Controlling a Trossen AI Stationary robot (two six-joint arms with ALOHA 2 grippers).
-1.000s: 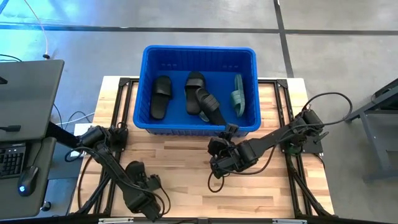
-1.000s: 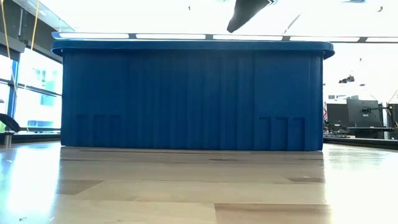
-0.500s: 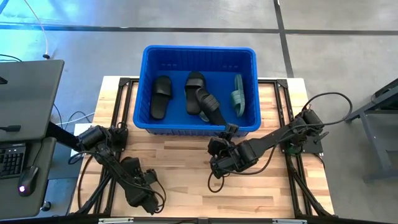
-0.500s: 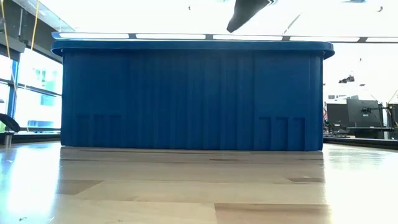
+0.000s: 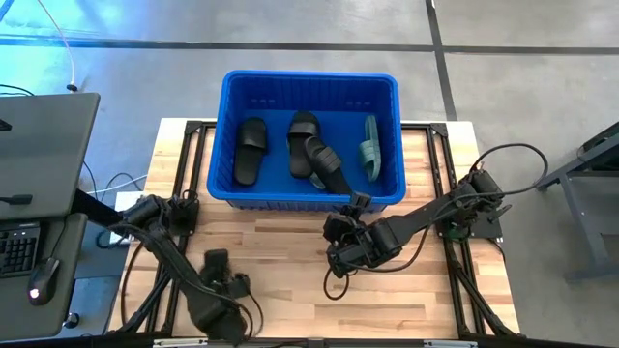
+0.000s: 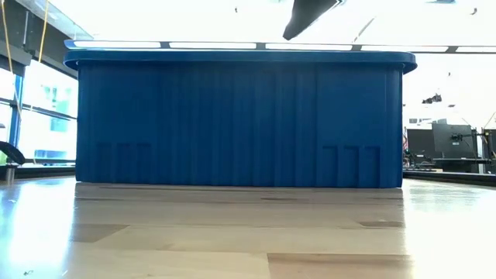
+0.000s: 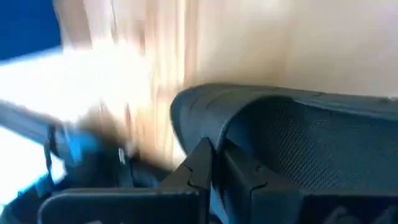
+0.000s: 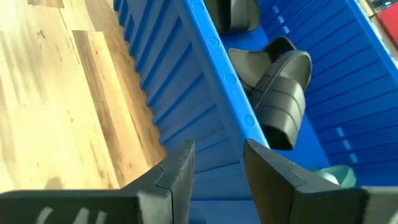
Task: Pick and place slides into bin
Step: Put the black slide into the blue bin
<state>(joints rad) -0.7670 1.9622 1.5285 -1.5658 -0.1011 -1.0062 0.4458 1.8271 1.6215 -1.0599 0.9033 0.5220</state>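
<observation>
The blue bin [image 5: 224,135] stands at the table's far middle. Inside it lie three black slides [image 5: 250,150] [image 5: 303,140] [image 5: 329,169], and a green slide [image 5: 369,148] leans on edge against the right wall. My left gripper [image 5: 216,271] is low over the table's near left, shut on another black slide [image 7: 298,137]. In the high view the arm hides that slide. My right gripper [image 8: 217,165] hovers open just above the bin's near rim [image 8: 217,56], toward its right end, with nothing between its fingers. My left gripper's fingers [image 7: 205,165] are shut together against the rounded edge of the black slide's strap [image 7: 199,118], with the textured footbed beyond them. The wrist view is blurred, so I cannot tell how far in the edge reaches or whether the slide rests on the table.
Bare wooden tabletop [image 5: 290,251] lies between the bin and the near edge. A desk with a keyboard [image 5: 19,246] stands left of the table. Black frame rails [image 5: 455,261] run along the table's sides.
My left arm has shifted a little over the table's near left part, first toward the far edge, then back toward the near edge. The right arm, the bin and the slides in it have stayed still.
</observation>
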